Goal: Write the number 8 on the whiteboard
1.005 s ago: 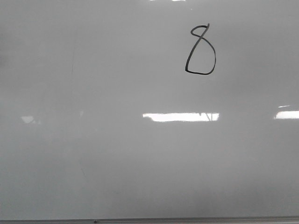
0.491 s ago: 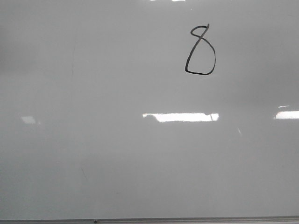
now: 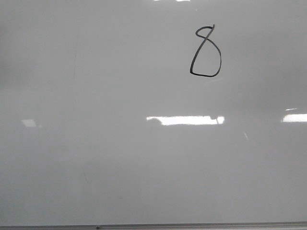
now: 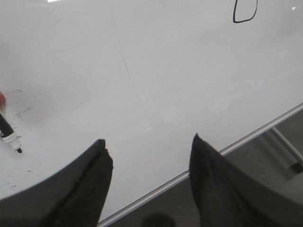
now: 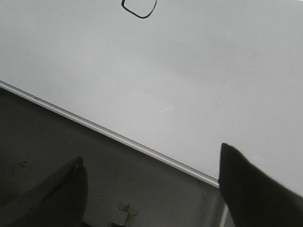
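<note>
We see the large glossy pale grey-white whiteboard (image 3: 120,158) filling the front view, its thin grey metal frame running along the near edge. The small hand-drawn black marker number 8 (image 3: 206,51) sits toward the far edge of the board, right of its middle, complete, with a narrow upper loop and a larger flat-bottomed lower loop. Bright rectangular light reflections (image 3: 184,120) lie across the board nearer to us than the figure, apart from it.

In the left wrist view, the left tool (image 4: 149,158) hangs over the board's near edge with its two dark fingers (image 4: 85,189) about half open and nothing between them. A black marker pen with a white band (image 4: 9,137) lies on the board, well apart from that tool; only the lower loop of the figure shows at the frame edge there.

In the right wrist view, the right tool (image 5: 151,182) is spread open and empty, poised over the board's metal frame edge (image 5: 118,137) and the dark floor (image 5: 57,142) beside it. Neither tool touches the board.
</note>
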